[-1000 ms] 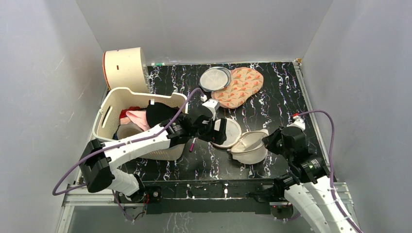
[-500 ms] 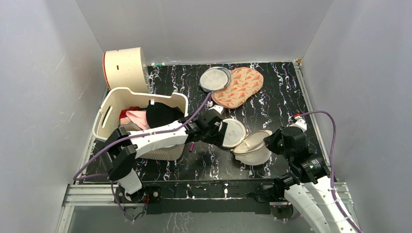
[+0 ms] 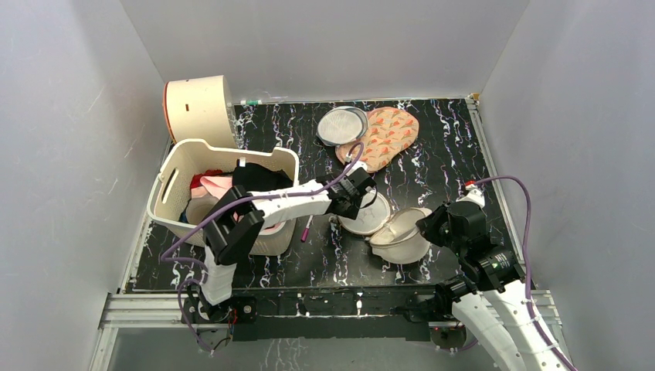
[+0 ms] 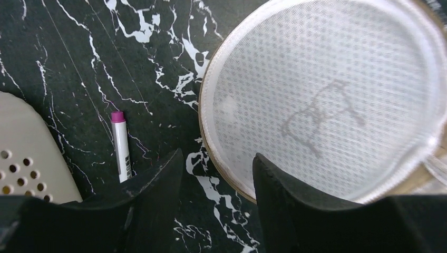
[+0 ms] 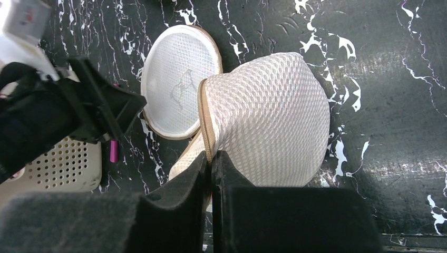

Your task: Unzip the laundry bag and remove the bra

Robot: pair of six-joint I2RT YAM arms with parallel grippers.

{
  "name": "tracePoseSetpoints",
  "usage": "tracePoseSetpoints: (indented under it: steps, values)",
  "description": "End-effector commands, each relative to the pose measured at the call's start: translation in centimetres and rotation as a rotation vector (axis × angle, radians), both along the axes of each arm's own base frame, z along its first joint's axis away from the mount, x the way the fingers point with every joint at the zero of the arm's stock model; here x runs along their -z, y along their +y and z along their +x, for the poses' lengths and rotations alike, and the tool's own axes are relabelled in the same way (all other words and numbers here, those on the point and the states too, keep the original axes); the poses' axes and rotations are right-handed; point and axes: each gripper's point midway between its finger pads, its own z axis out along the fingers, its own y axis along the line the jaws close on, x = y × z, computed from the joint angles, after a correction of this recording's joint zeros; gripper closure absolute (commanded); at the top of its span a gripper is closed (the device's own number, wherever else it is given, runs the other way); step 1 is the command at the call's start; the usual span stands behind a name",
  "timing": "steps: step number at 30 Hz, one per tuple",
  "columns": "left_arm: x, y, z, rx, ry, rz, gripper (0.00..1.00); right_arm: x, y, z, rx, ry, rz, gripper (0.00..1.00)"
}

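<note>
The laundry bag lies opened like a clamshell on the black marble table. Its flat mesh lid [image 3: 371,215] [image 4: 327,100] [image 5: 179,81] shows the bra drawing. The dome half [image 3: 402,236] [image 5: 269,121] stands tilted beside it. My right gripper [image 3: 429,226] [image 5: 212,155] is shut on the dome's tan zipper rim. My left gripper [image 3: 352,199] [image 4: 216,163] hovers over the lid's left edge, open about halfway, the rim passing between its fingers without contact. The bra is hidden.
A purple-capped marker [image 4: 120,145] [image 3: 307,229] lies left of the lid. Next to it is a cream basket [image 3: 174,166] holding pink, red and black cloth. A round beige box [image 3: 199,108], a grey mesh pouch [image 3: 341,125] and an orange-patterned pouch [image 3: 384,137] sit at the back.
My left arm lowered and turned its gripper over the lid's edge while the jaws narrowed from wide to about half. The lid now lies flatter. The right gripper held still.
</note>
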Motion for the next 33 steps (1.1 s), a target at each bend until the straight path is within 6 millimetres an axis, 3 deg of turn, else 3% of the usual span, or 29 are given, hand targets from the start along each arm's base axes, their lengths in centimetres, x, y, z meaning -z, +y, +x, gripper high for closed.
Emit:
tracePoseSetpoints:
  steps: [1,5,12,14,20,24,27,33]
  values:
    - [-0.1,0.8,1.8,-0.025,-0.026,0.033,0.51,-2.3,0.7,1.0,-0.027,-0.085,0.024,0.95]
    - [1.3,0.0,2.1,-0.004,0.006,0.014,0.47,-2.2,0.9,1.0,-0.034,-0.086,0.030,0.95]
    - [4.3,0.5,2.0,-0.001,0.049,0.063,0.36,-2.1,1.0,1.0,-0.044,-0.084,0.031,0.95]
    - [5.2,0.3,1.6,0.009,0.071,0.050,0.42,-2.1,1.0,1.0,-0.043,-0.084,0.031,0.95]
    - [6.4,0.4,0.9,0.011,0.099,0.039,0.76,-2.1,1.1,0.9,-0.052,-0.083,0.033,0.94]
    - [5.2,0.6,1.3,0.015,0.070,0.049,1.00,-2.0,1.3,0.9,-0.059,-0.080,0.036,0.92]
    - [2.8,0.7,2.1,0.020,0.019,0.051,1.00,-2.1,1.6,0.9,-0.078,-0.083,0.041,0.85]
    - [-3.8,0.4,3.0,0.038,-0.100,-0.042,1.00,-2.1,2.0,0.9,-0.102,-0.084,0.049,0.79]
